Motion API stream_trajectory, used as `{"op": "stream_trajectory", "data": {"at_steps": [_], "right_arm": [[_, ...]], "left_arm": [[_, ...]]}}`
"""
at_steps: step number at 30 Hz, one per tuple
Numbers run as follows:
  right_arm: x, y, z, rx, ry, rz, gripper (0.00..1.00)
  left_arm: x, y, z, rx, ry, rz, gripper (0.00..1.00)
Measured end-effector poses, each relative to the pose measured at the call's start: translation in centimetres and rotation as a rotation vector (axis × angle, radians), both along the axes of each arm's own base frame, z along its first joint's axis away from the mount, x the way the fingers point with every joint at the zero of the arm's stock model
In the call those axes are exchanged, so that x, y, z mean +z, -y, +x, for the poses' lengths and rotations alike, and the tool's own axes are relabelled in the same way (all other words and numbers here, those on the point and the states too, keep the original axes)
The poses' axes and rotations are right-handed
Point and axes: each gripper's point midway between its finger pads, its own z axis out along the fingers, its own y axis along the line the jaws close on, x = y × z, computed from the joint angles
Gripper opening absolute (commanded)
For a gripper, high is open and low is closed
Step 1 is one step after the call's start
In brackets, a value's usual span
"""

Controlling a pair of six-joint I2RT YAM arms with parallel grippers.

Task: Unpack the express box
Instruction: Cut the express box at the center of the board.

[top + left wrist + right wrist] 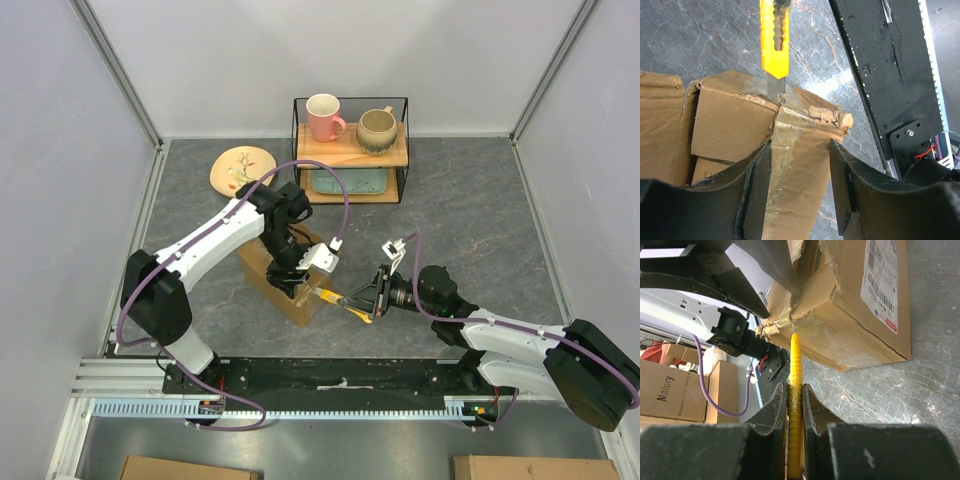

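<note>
**Desk:** What's nearest you on the right?

**Operator:** My right claw is clenched on the yellow utility knife. I have the handle pinched flat between the 2 fingers so the blade points straight ahead. Just past the tip is the express box, lying on the counter. The blade meets the taped seam at the box's near end, where the cardboard is torn and ragged.

**Desk:** And the left?

**Operator:** My left claw comes down on the box top from above. Its fingers are spread astride that same taped seam, with nothing clamped that I can make out. I judge it's there to pin the box so the knife can't shove it along the counter. 1 top flap to that claw's left gapes a little.

**Desk:** Anything beyond?

**Operator:** The white label is on the box's side, right of my knife and clear of the cut. Well beyond both claws stand a plate and a wire shelf holding 2 mugs, safely out of the way.
</note>
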Motion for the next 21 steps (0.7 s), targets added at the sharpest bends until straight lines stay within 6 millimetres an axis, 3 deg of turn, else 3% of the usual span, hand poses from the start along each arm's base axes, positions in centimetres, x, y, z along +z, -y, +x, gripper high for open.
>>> {"op": "stream_trajectory", "data": {"at_steps": [10, 13, 19, 21], "right_arm": [[-0.1, 0.0, -0.1, 0.005, 0.005, 0.007, 0.00], [-0.1, -0.1, -0.1, 0.007, 0.005, 0.011, 0.00], [-0.1, -0.4, -0.2, 0.027, 0.002, 0.023, 0.00], [0.0, -0.4, -0.3, 0.031, 0.002, 0.027, 0.00]], "left_arm": [[-0.1, 0.3, -0.4, -0.027, 0.016, 0.022, 0.48], [0.0, 0.6, -0.5, -0.044, 0.033, 0.027, 0.42], [0.1, 0.9, -0.8, -0.062, 0.045, 0.029, 0.26], [0.1, 1.0, -0.8, -0.064, 0.050, 0.026, 0.10]]}}
